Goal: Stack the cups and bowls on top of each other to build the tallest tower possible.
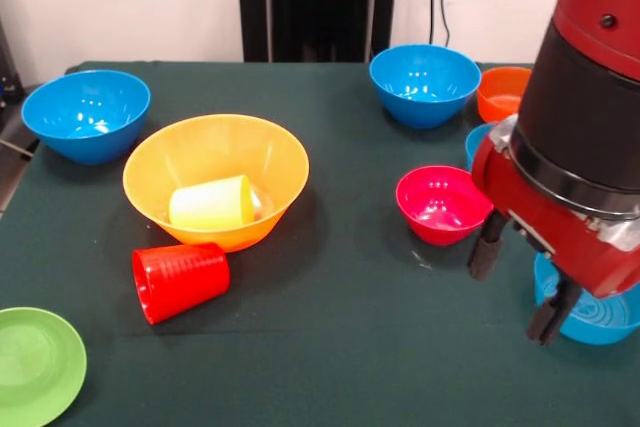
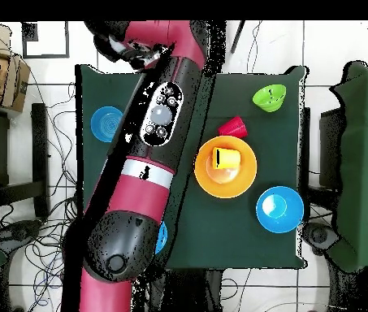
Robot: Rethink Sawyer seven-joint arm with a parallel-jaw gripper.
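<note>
- In the front view, the light green bowl (image 1: 38, 362) sat at the near left corner of the counter (image 1: 340, 297), cut by the frame edge.
- A deep blue bowl (image 1: 86, 114) stood far left, upright and alone.
- The big yellow-orange bowl (image 1: 216, 179) stood left of centre with the yellow cup (image 1: 212, 204) lying on its side inside it; nothing else was piled there.
- The red cup (image 1: 180, 280) lay on its side just in front of that bowl, touching or almost touching its wall.
- Farther right stood a second deep blue bowl (image 1: 425, 84), the orange bowl (image 1: 502, 93) beside it, and the pink-red bowl (image 1: 443, 204) nearer.
- The claw (image 1: 518, 285) hung at the right edge, both dark fingers (image 1: 486, 245) pointing down, spread apart and holding nothing, above a paler blue bowl (image 1: 600, 319).
- Another paler blue bowl (image 1: 477, 142) peeked from behind the arm (image 1: 590, 97).
- The overhead view hid the pink-red and orange bowls under the arm, which stretched across the counter's left part; it showed the green bowl whole.
</note>
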